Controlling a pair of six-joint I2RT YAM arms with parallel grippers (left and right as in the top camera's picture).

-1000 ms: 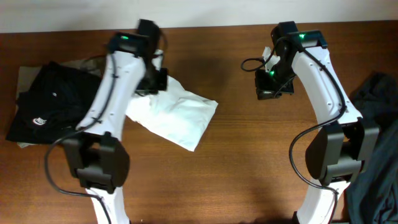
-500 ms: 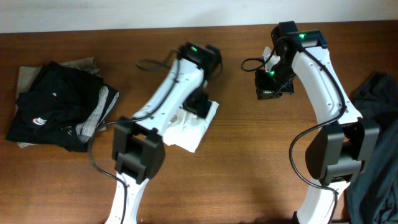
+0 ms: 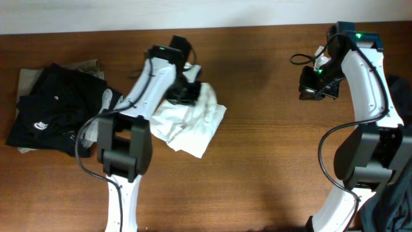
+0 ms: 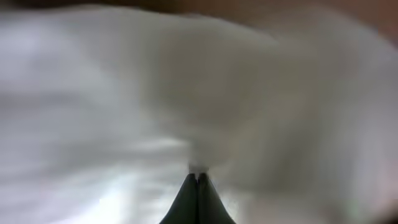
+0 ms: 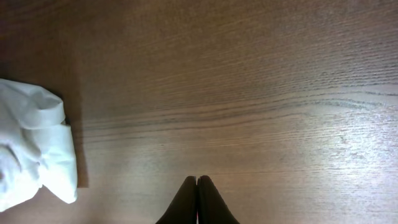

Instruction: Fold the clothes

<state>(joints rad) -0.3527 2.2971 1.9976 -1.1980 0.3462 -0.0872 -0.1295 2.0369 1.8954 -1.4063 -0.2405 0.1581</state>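
Nearby, folded dark clothes (image 3: 55, 113) lie left of the crumpled white garment (image 3: 193, 122).

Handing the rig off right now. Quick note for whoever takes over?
Left gripper: shut, tips in the white garment, apparently pinching it; the wrist view is blurred.
Right gripper: shut, empty, over bare table.
White garment: crumpled mid-table, not folded.
Stack of dark and grey clothes: far left, looks folded.
Dark garment: heaped at the right edge, untouched.
Left to do: flatten and fold the white garment, then the dark one.
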